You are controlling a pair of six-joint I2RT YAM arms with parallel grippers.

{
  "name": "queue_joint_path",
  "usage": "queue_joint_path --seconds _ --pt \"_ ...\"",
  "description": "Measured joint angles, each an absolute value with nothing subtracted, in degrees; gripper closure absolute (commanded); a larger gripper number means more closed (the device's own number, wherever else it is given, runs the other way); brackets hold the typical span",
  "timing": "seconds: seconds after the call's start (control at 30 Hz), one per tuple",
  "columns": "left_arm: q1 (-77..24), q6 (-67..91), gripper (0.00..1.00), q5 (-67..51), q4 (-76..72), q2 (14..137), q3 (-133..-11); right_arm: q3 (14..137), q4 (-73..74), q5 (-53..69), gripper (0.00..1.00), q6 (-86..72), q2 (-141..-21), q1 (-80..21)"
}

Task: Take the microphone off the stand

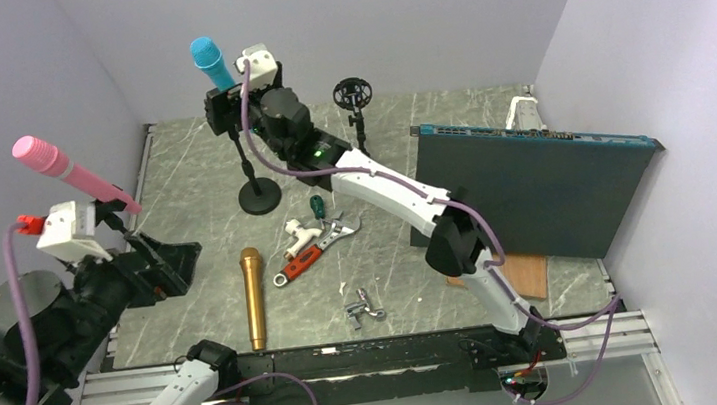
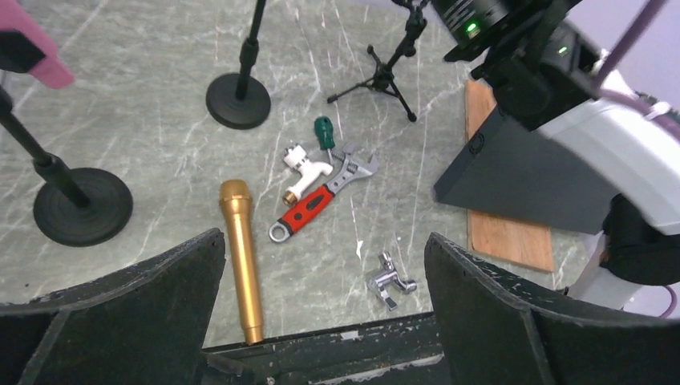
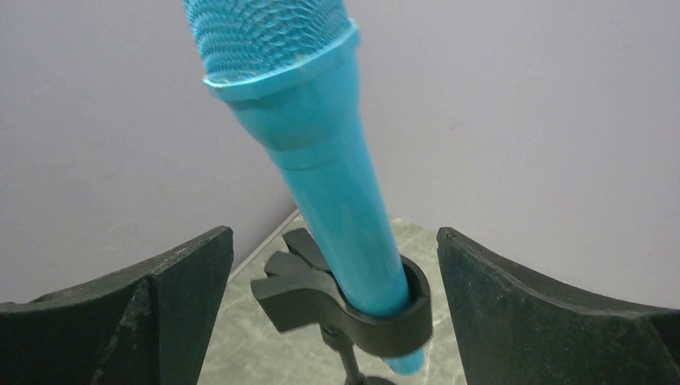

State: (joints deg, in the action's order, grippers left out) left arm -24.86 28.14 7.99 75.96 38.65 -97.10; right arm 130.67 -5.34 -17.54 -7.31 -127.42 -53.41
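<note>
Grey marbled surface [image 1: 396,259], a dark panel [image 1: 534,189] propped on edge at its right. The right arm [image 1: 383,185] reaches across to the far left corner, where a round-based stand [image 1: 259,195] carries the blue microphone [image 3: 321,160].

The right tool [image 3: 332,230] is spread wide and grips nothing. Its two fingers flank the barrel, well apart from it on either side. In the wrist view the microphone sits dead ahead, between the fingers. Its long axis runs steeply upward, the mesh head tilted up and to the left, and the tail pokes down through the black clip [image 3: 297,297].

Judgement: this arm is plainly the nearer one. The next move would be to close on the barrel above the clip, then draw it up along that tilted axis — not sideways, or the stand may tip.

The left tool [image 2: 322,235] is also wide and empty, hovering at the near left and looking down on the surface. A pink microphone [image 1: 70,170] on a second stand rises just beside it.

Lying loose on the surface are a gold microphone [image 1: 254,296] and a red-handled wrench [image 1: 315,252].
</note>
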Motion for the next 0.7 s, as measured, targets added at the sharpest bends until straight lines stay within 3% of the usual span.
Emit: queue_joint_path --seconds 0.17,0.47,0.6,0.7 --pt "-24.9 27.2 0.04 10.9 77.6 38.8 -102.9 138.8 -8.8 -23.2 0.02 -2.1 -134.2 -55.2" --pt "-24.9 28.3 0.08 11.9 77.6 38.8 -101.2 140.9 -13.8 -27.5 0.29 6.4 -138.0 -55.2" --pt "-24.9 29.2 0.14 11.9 77.1 38.5 -100.6 142.3 -16.1 -27.8 0.47 9.4 -139.4 -55.2" --pt "-24.9 30.1 0.15 12.4 77.1 38.1 -100.6 142.8 -18.3 -27.3 0.77 12.3 -140.3 -55.4"
